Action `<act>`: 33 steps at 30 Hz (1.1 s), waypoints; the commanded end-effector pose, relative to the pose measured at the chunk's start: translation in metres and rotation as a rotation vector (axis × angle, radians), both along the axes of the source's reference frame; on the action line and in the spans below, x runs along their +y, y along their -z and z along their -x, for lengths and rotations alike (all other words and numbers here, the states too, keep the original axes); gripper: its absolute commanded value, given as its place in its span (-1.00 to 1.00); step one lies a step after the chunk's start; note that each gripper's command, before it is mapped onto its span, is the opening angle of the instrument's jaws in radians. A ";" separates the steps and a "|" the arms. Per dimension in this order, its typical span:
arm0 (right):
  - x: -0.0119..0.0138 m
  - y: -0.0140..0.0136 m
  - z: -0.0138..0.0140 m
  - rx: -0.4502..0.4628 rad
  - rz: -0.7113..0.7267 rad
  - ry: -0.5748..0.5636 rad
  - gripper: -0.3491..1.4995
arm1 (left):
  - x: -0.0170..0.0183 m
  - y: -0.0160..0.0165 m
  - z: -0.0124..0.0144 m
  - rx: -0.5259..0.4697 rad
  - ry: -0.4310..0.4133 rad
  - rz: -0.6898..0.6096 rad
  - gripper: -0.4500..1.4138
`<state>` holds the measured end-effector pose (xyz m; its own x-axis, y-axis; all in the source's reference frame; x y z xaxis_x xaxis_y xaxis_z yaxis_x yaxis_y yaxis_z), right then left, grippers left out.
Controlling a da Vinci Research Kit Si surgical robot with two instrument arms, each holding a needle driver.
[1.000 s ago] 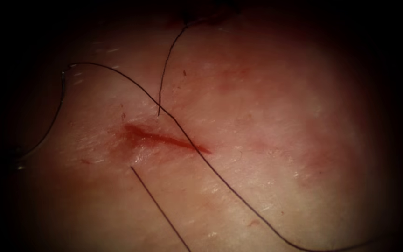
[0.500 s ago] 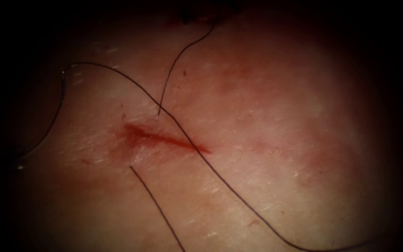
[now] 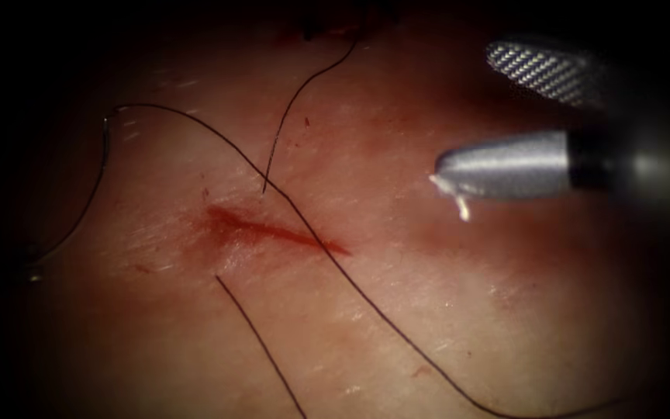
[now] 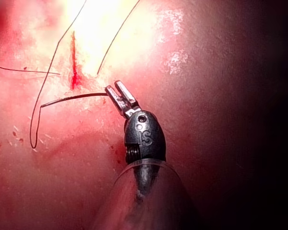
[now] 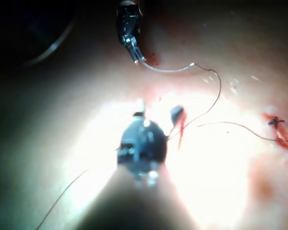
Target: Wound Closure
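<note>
1. Left end effector (image 4: pixel 116 91): clamped on the needle (image 4: pixel 72 98) at the end away from the thread's attachment, well to the left of the cut (image 3: pixel 273 229).
2. Needle (image 3: pixel 91 198): apparently clear of the tissue (image 3: pixel 428 310), not driven in; curve running from upper to lower left, thread (image 3: pixel 366 295) trailing from its upper end across the cut's right end.
3. Right end effector (image 3: pixel 463 112): jaws apart, holding nothing, hovering up and to the right of the cut.
4. Key relation: needle far left of the right end effector, with the cut between; left arm plainly nearer, already gripping it.
</note>
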<state>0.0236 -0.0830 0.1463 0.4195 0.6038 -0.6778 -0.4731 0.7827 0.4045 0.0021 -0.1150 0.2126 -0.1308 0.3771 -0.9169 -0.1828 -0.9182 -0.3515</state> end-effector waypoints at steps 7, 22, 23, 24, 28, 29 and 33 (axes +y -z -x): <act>-0.0034 -0.0074 -0.0093 -0.029 -0.014 0.019 0.80 | -0.0014 0.0001 0.0012 -0.005 0.001 -0.006 -1.00; -0.0145 -0.0210 -0.0140 -0.259 -0.075 0.105 0.69 | -0.0014 0.0001 0.0008 -0.006 -0.001 -0.006 -1.00; -0.0147 -0.0215 -0.0141 -0.269 -0.077 0.110 0.69 | -0.0014 0.0001 0.0008 -0.006 -0.001 -0.006 -1.00; -0.0148 -0.0219 -0.0141 -0.279 -0.079 0.115 0.69 | -0.0014 0.0001 0.0009 -0.006 -0.001 -0.006 -1.00; -0.0150 -0.0237 -0.0135 -0.307 -0.096 0.119 0.65 | -0.0015 0.0002 0.0008 -0.006 -0.002 -0.006 -1.00; -0.0151 -0.0239 -0.0134 -0.309 -0.096 0.121 0.65 | -0.0015 0.0002 0.0007 -0.007 -0.002 -0.006 -1.00; -0.0160 -0.0251 -0.0134 -0.317 -0.135 0.134 0.52 | -0.0015 0.0002 0.0007 -0.007 -0.002 -0.007 -1.00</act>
<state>0.0363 -0.0976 0.1715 0.6812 0.6030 -0.4152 -0.4857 0.7966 0.3599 0.0026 -0.1150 0.2125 -0.1303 0.3766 -0.9172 -0.1784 -0.9188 -0.3520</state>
